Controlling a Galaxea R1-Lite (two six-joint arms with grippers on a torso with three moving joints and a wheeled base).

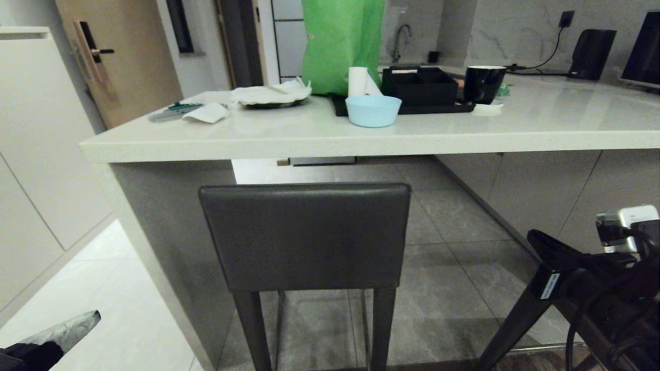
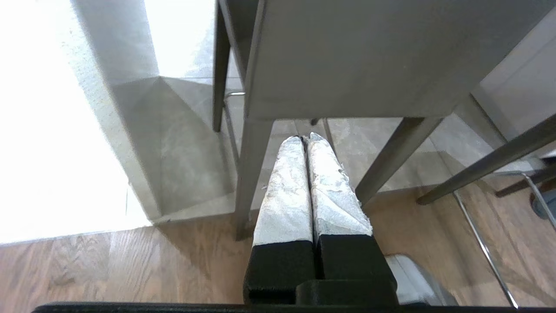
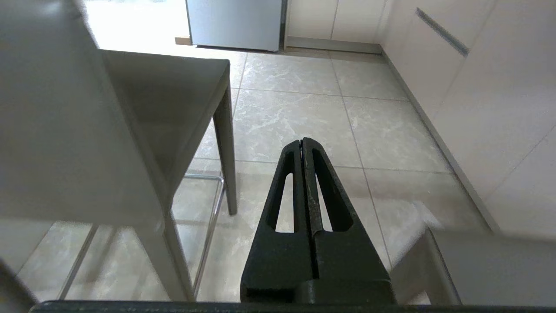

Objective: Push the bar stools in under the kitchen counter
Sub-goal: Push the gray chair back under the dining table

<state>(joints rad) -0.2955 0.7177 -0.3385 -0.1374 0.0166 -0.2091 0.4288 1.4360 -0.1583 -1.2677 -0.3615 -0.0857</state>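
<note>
One bar stool [image 1: 304, 237], with a dark grey backrest and dark legs, stands tucked under the kitchen counter [image 1: 361, 136], its backrest about level with the slab's front edge. My left gripper [image 1: 85, 320] is low at the left, shut and empty. In the left wrist view its taped fingertips [image 2: 306, 138] point at the stool's backrest [image 2: 356, 56] from just below its lower edge. Legs of a second stool [image 2: 486, 163] show beside it. My right gripper [image 1: 536, 238] is at the lower right, shut and empty. In the right wrist view it [image 3: 302, 141] points over the tiles beside the stool [image 3: 108, 143].
On the counter are a blue bowl [image 1: 373, 110], a black tray [image 1: 412, 87], a black mug [image 1: 483, 82], a green bag [image 1: 343, 41] and a cloth [image 1: 270, 94]. A tall white cabinet [image 1: 31, 154] stands at the left. Cabinet fronts [image 1: 567, 190] close off the right under the slab.
</note>
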